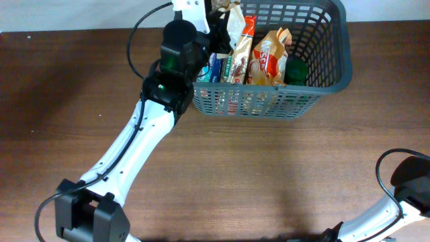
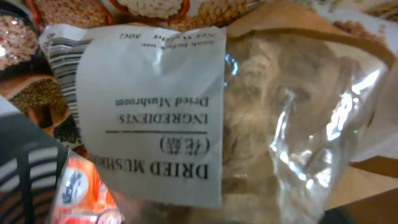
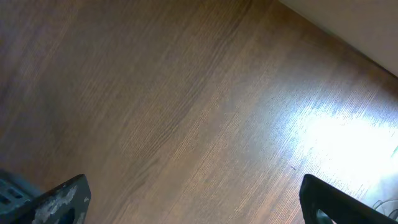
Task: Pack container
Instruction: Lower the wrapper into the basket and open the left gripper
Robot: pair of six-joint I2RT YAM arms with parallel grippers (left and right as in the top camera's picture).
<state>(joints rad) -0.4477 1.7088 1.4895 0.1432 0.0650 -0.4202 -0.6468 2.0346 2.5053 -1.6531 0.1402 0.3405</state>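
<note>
Overhead, one basket (image 1: 329,74) stands at the far edge of the table (image 1: 269,175), right of the middle, dark grey with slotted sides. Two arms are in view. Inside the basket I count at least four things: a long orange packet (image 1: 244,50) toward the left, a crinkled orange-and-white bag (image 1: 270,55) in the middle, a dark green round thing (image 1: 296,70) toward the right, and a blue-and-white packet (image 1: 216,67) against the near-left wall. The bundle is too crowded to count further.

The left gripper (image 1: 213,33) hangs over the left end of the basket, with a tall pale packet right against it. The fingers themselves are hidden in both views, so I cannot tell whether they pinch anything. In the left wrist view one clear bag with a white "Dried Mushroom" label (image 2: 186,112) fills the picture, very close to the camera, with an orange wrapper (image 2: 78,193) in the lower left corner.

The right gripper (image 3: 193,190) is at the near right corner of the table, well apart from the basket. Its two fingers (image 3: 62,199) stand wide apart over bare wood and hold nothing.
</note>
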